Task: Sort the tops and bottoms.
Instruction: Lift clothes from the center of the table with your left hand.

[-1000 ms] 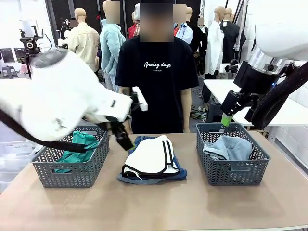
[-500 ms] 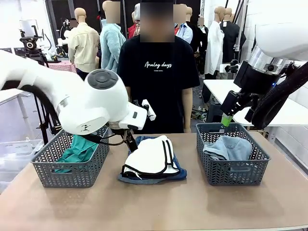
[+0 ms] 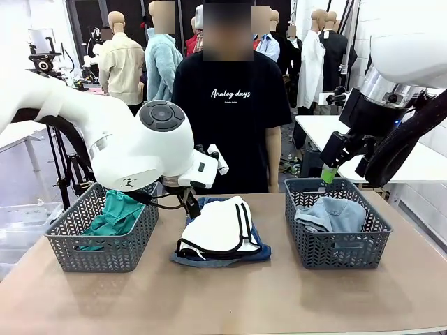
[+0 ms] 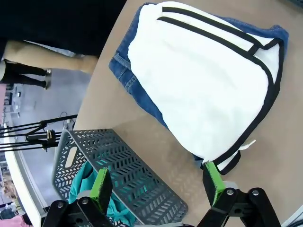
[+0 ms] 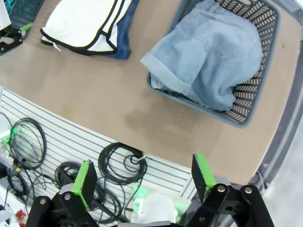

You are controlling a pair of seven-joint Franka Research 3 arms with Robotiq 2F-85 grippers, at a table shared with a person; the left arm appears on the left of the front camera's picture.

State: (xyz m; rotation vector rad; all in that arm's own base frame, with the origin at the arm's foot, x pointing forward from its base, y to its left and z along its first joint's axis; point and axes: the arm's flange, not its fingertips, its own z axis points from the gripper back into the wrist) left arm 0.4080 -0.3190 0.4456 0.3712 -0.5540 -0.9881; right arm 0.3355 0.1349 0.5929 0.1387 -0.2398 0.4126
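two grey baskets stand on the table (image 3: 230, 300), one at each end, with a pile of clothes between them. the left basket (image 3: 105, 246) holds the teal-green top (image 3: 115, 213), bunched loosely inside it. the right basket (image 3: 339, 252) holds the faded grey-blue denim (image 3: 334, 213), folded, with a rolled cuff that shows in the right wrist view. on the bare tabletop between the baskets, the white shorts with black trim (image 3: 218, 229) lie on top of the mid-blue denim shorts (image 4: 124, 75). the blue cloth shows along the near and right edges of the pile and at its far end. the left gripper (image 4: 156, 183) hangs at the far left corner of that pile, between it and the left basket, fingers pointing down. in the left wrist view its two green pads (image 4: 101, 183) stand wide apart with nothing between them, over the strip of table between the basket and the corner of the white shorts. the right gripper (image 5: 143, 178) hovers high above the near edge of the table, on the near side of the right basket. its jaws are likewise spread wide and empty, well apart from the denim. a person (image 3: 230, 118) in a black t-shirt stands at the far side of the table, behind the pile.
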